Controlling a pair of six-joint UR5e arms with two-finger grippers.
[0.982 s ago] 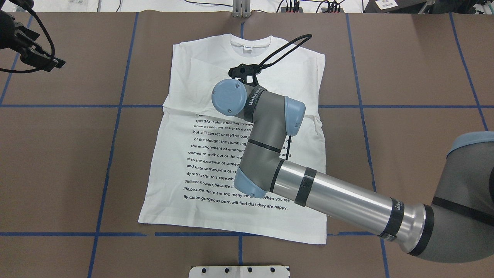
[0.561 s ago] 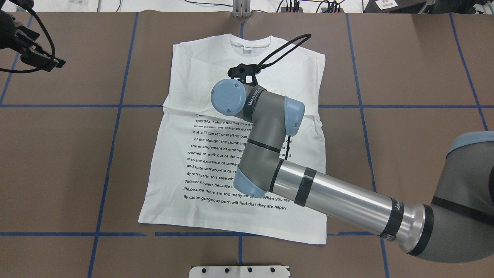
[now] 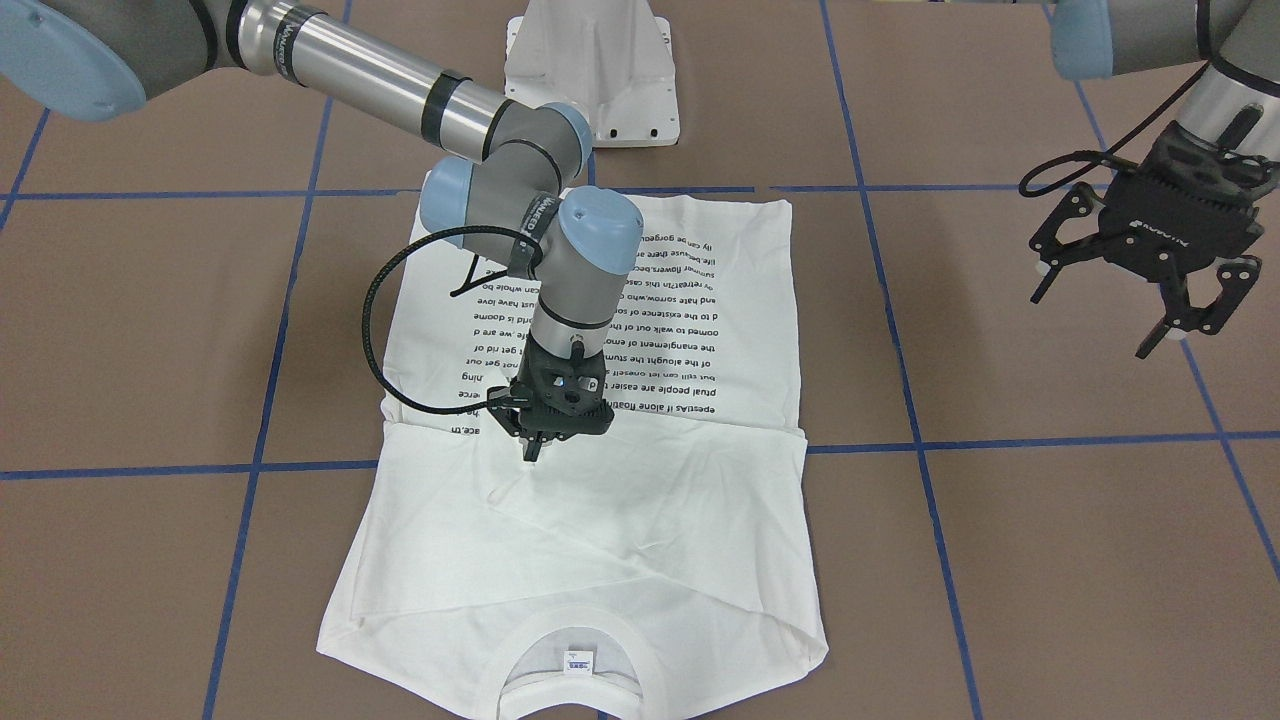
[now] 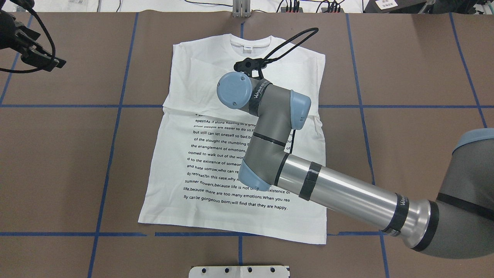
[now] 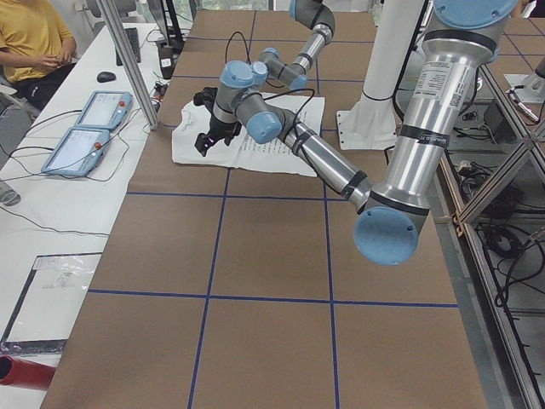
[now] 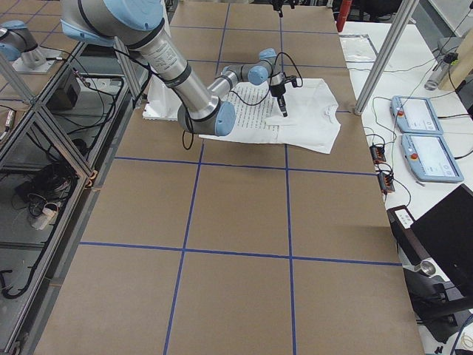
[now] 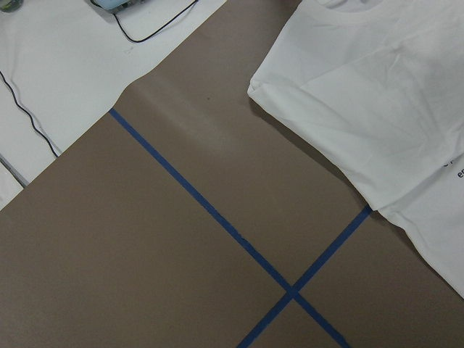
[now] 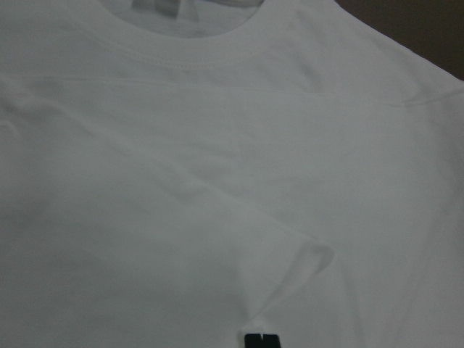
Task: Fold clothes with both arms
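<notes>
The white T-shirt (image 4: 200, 77) lies flat on the brown table, printed text up, collar (image 3: 570, 640) on the far side from the robot and both sleeves folded in over the chest. My right gripper (image 3: 533, 450) slants down at the chest, fingers together. In the right wrist view its black fingertips (image 8: 261, 341) pinch a small raised fold of the shirt's cloth (image 8: 290, 268). My left gripper (image 3: 1092, 325) is open and empty, held above bare table well off the shirt's side; it also shows in the overhead view (image 4: 38, 58).
The white metal pedestal (image 3: 590, 70) stands at the robot's edge of the table. Blue tape lines (image 4: 115, 106) grid the brown table. Two tablets (image 5: 85, 128) and a seated person (image 5: 34, 43) are beyond the far edge.
My right wrist has shifted toward the collar and slightly right over the shirt. The left arm has not moved.
</notes>
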